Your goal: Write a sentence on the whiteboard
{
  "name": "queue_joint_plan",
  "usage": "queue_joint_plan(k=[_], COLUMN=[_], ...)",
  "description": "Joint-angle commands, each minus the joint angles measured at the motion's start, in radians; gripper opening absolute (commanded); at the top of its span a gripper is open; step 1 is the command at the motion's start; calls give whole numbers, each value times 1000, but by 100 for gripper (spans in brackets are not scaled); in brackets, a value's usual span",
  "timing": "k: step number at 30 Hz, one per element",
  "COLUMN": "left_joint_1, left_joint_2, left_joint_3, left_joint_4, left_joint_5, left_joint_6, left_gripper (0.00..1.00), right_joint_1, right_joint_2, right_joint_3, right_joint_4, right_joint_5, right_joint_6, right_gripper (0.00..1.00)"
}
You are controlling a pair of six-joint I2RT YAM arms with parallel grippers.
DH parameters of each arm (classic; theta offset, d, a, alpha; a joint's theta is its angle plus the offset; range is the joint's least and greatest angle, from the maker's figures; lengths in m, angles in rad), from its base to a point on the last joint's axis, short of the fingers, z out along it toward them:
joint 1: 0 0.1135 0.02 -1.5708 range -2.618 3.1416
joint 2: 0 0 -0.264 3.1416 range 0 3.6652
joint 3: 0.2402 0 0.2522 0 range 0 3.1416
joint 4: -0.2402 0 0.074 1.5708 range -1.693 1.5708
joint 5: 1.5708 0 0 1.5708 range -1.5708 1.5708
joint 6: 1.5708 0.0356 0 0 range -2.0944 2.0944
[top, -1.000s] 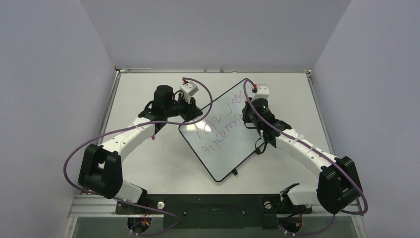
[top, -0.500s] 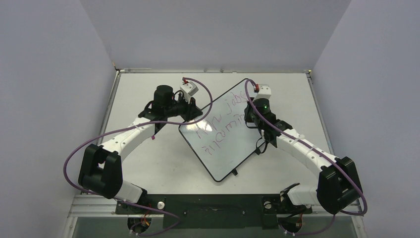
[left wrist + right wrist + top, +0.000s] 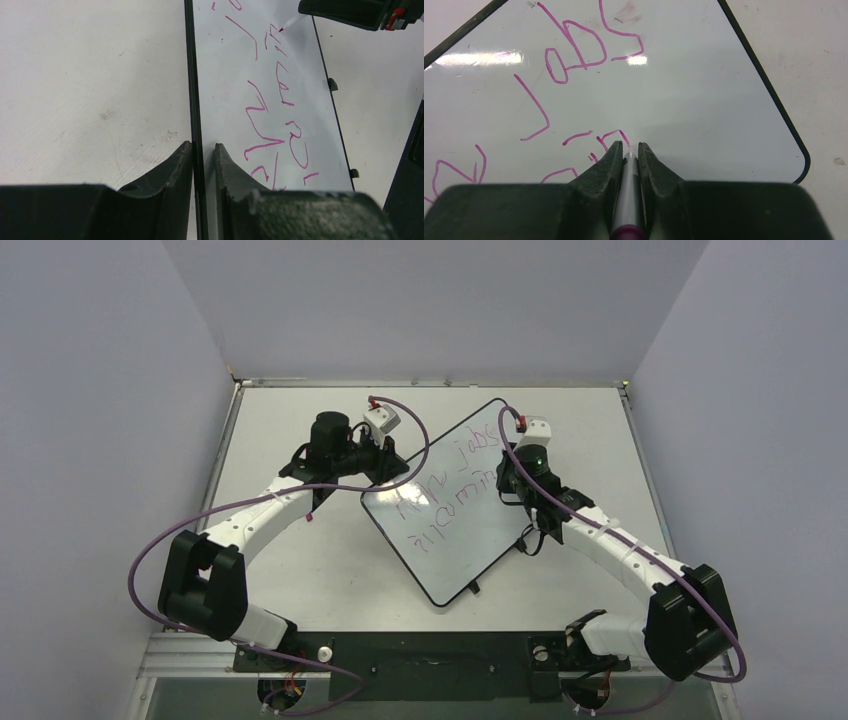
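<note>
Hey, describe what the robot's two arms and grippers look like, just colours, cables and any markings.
The left arm and right arm have white tubular links between bulky black joint housings. A thin purple cable loops along each. The left gripper and right gripper have dark, matte, tapered fingers. A green light glows on the right wrist.

From above, the sentence [image 3: 447, 492] can only partly be read, and the right arm [image 3: 560, 515] covers part of the board's [image 3: 455, 550] right edge. In the right wrist view the words run off the left edge and under the right gripper [image 3: 629, 148]. The marker [image 3: 628, 195] is cut off at the bottom. The left gripper [image 3: 204, 150] hides the board's near edge.
</note>
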Motion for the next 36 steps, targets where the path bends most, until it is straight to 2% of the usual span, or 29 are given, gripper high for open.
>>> queue_joint_plan(k=[1,21,36], left_joint_1=[9,9,10], left_joint_2=[-21,-20,-14], left_joint_3=[0,0,-1], left_joint_4=[24,26,34], left_joint_5=[-10,-12,-14], left_joint_6=[45,46,43], left_gripper=[0,0,0], right_joint_1=[-4,-73,-79], right_joint_2=[-52,11,88], right_joint_3=[32,120,148], right_joint_4=[4,10,34], right_joint_5=[6,22,9], right_joint_6=[9,0,-5], right_gripper=[0,0,0])
